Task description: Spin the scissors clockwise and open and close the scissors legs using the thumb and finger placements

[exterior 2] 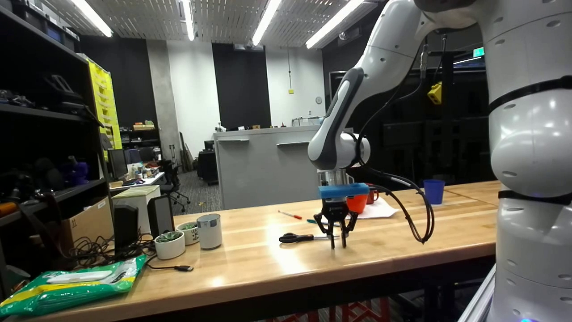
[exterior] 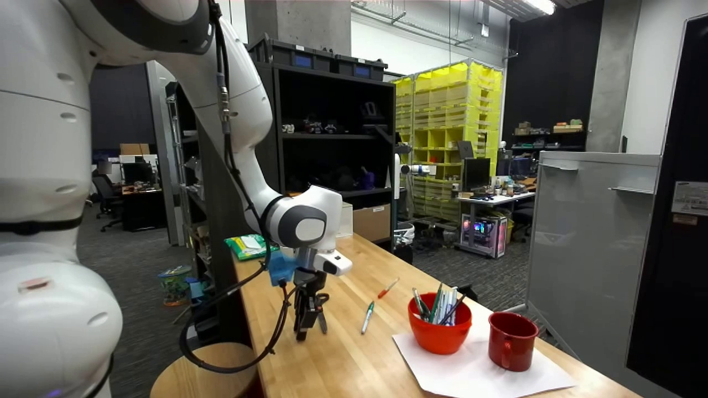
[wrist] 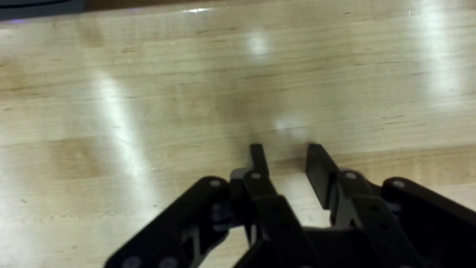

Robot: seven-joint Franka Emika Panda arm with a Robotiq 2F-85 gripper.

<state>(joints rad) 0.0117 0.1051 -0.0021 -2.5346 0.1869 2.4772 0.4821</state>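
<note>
The scissors lie flat on the wooden table, with black handles (exterior 2: 292, 238) and a thin blade that runs to behind my fingers. In an exterior view, the scissors (exterior: 322, 321) lie just beside my gripper, partly hidden by it. I cannot tell how far their legs are spread. My gripper (exterior: 302, 336) points straight down, its fingertips close to the tabletop, on the robot's side of the scissors. The gripper (exterior 2: 338, 247) is part-way open. In the wrist view, the gripper (wrist: 285, 147) has only bare wood between its fingers, and the scissors cannot be made out there.
A green pen (exterior: 368, 318) and a red pen (exterior: 388, 288) lie beyond the scissors. A red bowl of pens (exterior: 441, 330) and a dark red mug (exterior: 512, 341) stand on white paper (exterior: 412, 359). A blue cup (exterior 2: 434, 192), small planters (exterior 2: 170, 246) and a green packet (exterior 2: 80, 286) stand farther off.
</note>
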